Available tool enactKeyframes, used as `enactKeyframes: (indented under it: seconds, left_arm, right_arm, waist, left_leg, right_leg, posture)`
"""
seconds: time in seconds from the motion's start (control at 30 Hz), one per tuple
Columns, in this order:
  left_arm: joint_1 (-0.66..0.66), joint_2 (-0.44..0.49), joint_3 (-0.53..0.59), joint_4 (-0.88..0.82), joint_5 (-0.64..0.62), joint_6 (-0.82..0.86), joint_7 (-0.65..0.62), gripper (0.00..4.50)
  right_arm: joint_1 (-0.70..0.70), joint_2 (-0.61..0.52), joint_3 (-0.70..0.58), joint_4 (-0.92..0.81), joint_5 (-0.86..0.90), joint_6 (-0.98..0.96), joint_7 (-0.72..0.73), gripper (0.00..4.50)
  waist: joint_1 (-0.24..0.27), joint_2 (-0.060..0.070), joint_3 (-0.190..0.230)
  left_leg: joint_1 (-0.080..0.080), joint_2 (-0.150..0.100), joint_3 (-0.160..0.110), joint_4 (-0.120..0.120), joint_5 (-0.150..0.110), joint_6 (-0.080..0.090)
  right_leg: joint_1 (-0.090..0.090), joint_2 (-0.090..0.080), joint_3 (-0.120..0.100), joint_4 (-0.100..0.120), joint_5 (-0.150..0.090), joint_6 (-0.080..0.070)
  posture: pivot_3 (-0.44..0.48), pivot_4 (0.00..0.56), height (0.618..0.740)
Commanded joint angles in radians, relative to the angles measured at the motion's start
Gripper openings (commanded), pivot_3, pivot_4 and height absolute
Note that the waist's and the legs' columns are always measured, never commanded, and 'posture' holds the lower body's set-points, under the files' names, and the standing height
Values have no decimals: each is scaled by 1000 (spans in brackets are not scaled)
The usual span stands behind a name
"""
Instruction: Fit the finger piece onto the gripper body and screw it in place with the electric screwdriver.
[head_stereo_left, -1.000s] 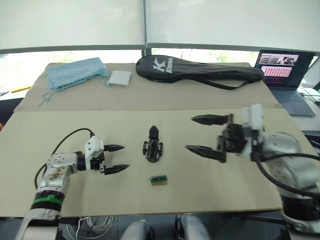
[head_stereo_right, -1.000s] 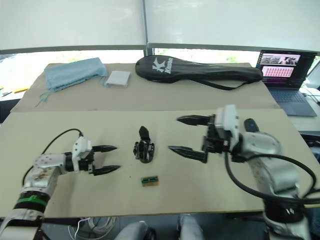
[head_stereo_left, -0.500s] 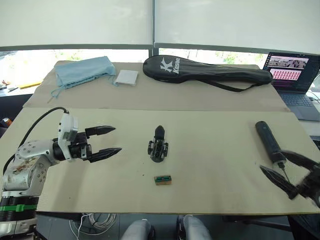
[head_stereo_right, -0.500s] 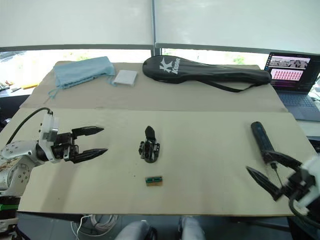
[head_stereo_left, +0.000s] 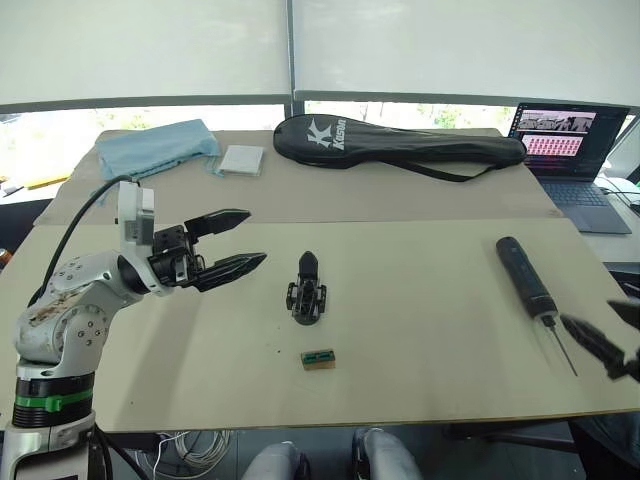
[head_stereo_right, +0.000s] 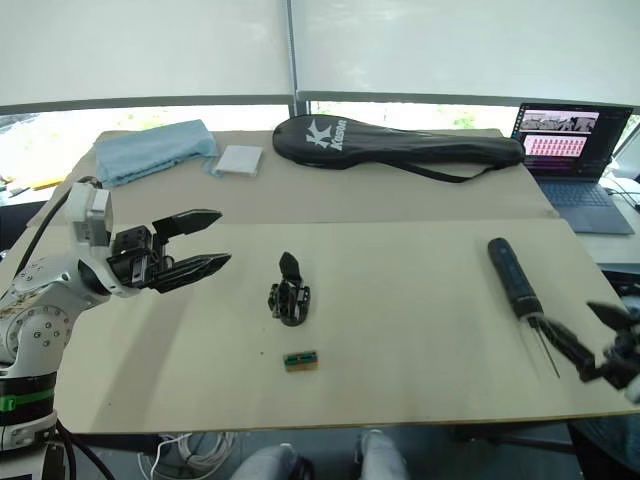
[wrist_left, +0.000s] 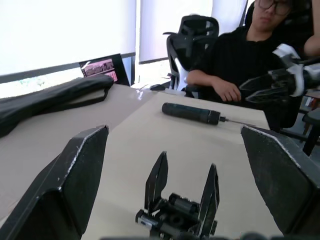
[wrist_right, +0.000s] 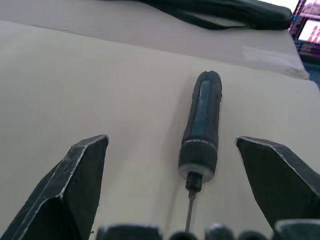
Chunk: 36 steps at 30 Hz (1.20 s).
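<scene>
Reaching for the screwdriver (head_stereo_left: 526, 277) looks like the step in hand, judged from how the right gripper (head_stereo_right: 590, 340) sits at the table's (head_stereo_left: 420, 330) near right edge, its fingers spread wide and empty. The tool lies flat at about four o'clock from the table's centre, rounded end pointing away from the robot, thin bit (head_stereo_left: 561, 349) pointing toward it. In the right wrist view the handle (wrist_right: 201, 125) lies between the two open fingers, a little toward one side, with the bit nearest the camera.

To do it well, the gripper should go forward past the bit and close on the thick matte handle, not on the narrow collar or the metal tip, which would likely slip or let the tool swing. Centring first would help, so both fingers meet the barrel together and do not roll it.

The body (head_stereo_left: 306, 293) stands near the table's centre, one finger pointing to twelve o'clock. In the left wrist view two prongs rise from it (wrist_left: 179, 212), so I cannot tell whether the finger piece is already on; none lies loose on the table. A small green-and-tan box (head_stereo_left: 318, 359) rests at six o'clock from it, apart.

The left gripper (head_stereo_left: 232, 243) hovers at nine o'clock of the body, well apart, fingers spread and holding nothing. It is well placed to steady the body later.

A person (wrist_left: 240, 60) sits beyond the table's right side.
</scene>
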<state>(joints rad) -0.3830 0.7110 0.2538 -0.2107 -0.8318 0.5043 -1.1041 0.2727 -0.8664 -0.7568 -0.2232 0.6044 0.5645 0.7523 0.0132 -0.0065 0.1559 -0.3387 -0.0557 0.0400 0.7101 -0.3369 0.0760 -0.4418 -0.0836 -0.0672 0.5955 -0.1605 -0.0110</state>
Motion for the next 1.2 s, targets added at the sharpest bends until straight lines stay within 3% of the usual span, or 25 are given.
enactKeyframes:
  seconds: [0.03, 0.2, 0.43, 0.67, 0.87, 0.97, 1.13, 1.2]
  left_arm:
    - [-22, -3, 3, -40, -28, -1, -10, 4459]
    - [-33, 0, -28, -60, -39, 8, -44, 4459]
    - [-10, 10, -69, -93, -16, -14, -88, 4459]
    - [20, 14, -62, -118, -12, -16, -86, 4459]
    - [34, 17, -60, -123, -8, -21, -87, 4459]
    - [31, 14, -71, -123, -1, -24, -90, 4500]
    - [32, 18, -69, -115, 7, -27, -106, 4500]
    - [37, 20, -66, -111, 10, -30, -113, 4500]
  right_arm:
    - [-111, -134, 118, 141, -42, 190, -38, 4500]
    - [-418, -230, 365, 421, -126, 237, 13, 4500]
    - [-755, -215, 631, 769, -295, 180, 96, 4500]
    - [-915, -180, 768, 991, -412, 130, 213, 4500]
    - [-969, -152, 789, 1035, -445, 119, 278, 4500]
    - [-972, -138, 766, 1056, -462, 39, 250, 3706]
    - [-958, -149, 714, 1026, -435, 7, 264, 2019]
    - [-942, -158, 688, 980, -413, 1, 280, 1953]
  waist:
    - [4, 0, 0]
    - [6, 0, 1]
    - [0, 0, 1]
    - [-3, 0, 1]
    - [-4, 1, 1]
    - [-5, 1, 1]
    - [-5, 2, 2]
    - [-4, 4, 3]
  left_leg:
    - [1, 0, 0, 0, 1, 1]
    - [-1, 0, 0, 1, 1, 2]
    - [-1, 0, 0, 1, 1, 2]
    - [-2, 0, 0, 2, 1, 2]
    - [-2, 0, 0, 2, 1, 2]
    - [-2, 0, 0, 2, 1, 2]
    - [-1, 0, 0, 2, 1, 1]
    - [-2, 0, 0, 2, 1, 0]
  right_leg:
    - [1, 0, 0, 0, 0, 0]
    - [1, -1, -1, -1, 0, 0]
    - [1, 0, -1, -1, 0, 0]
    - [1, -1, -2, -2, 0, 0]
    - [1, -1, -2, -1, 0, 0]
    - [1, -1, -2, -1, 0, 0]
    - [1, -1, -3, -1, 0, 0]
    - [1, -1, -3, -1, 0, 0]
  posture:
    - [0, 150, 740]
    - [0, 150, 740]
    - [0, 150, 740]
    - [0, 150, 740]
    - [0, 150, 740]
    - [0, 150, 740]
    - [0, 150, 740]
    - [0, 150, 740]
